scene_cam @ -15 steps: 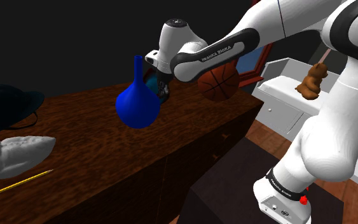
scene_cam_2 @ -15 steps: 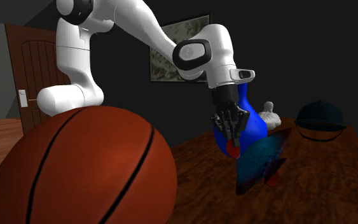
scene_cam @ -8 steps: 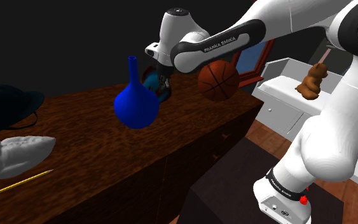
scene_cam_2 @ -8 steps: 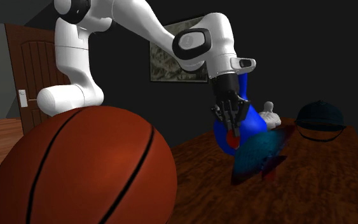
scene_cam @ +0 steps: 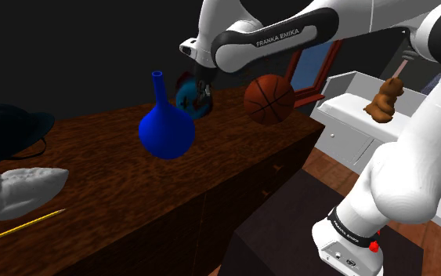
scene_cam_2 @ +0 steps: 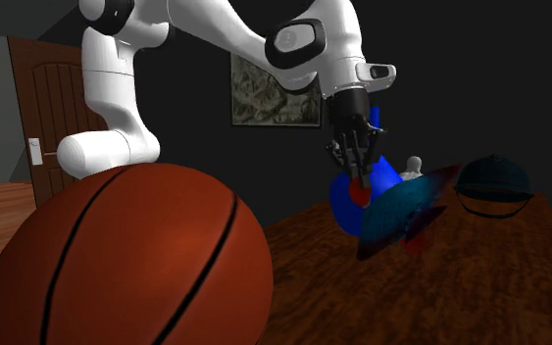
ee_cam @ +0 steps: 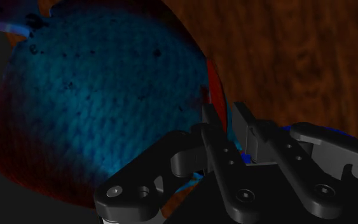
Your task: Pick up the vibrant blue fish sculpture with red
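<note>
The blue fish sculpture (scene_cam_2: pixel 401 213) with red edges hangs tilted in the air above the dark wooden table (scene_cam_2: pixel 479 284), clasped at its red rim by my black gripper (scene_cam_2: pixel 360 186). In the shoulder view the fish (scene_cam: pixel 186 94) peeks out behind the neck of a blue vase (scene_cam: pixel 166 132), under the gripper (scene_cam: pixel 203 96). From the wrist the scaly blue body (ee_cam: pixel 101 95) spreads ahead of the gripper (ee_cam: pixel 225 118), whose fingers pinch the fish's thin red edge.
A basketball (scene_cam: pixel 269 99) rests on the table's far end, looming large in the second exterior view (scene_cam_2: pixel 126 260). A dark cap (scene_cam_2: pixel 494 181), a white figure (scene_cam: pixel 15 190) and a yellow pencil (scene_cam: pixel 27 225) lie on the table. A white shelf (scene_cam: pixel 359 110) holds a brown figurine (scene_cam: pixel 384 102).
The gripper has risen with the fish held in it, lifting the fish clear of the tabletop and higher beside the blue vase.
</note>
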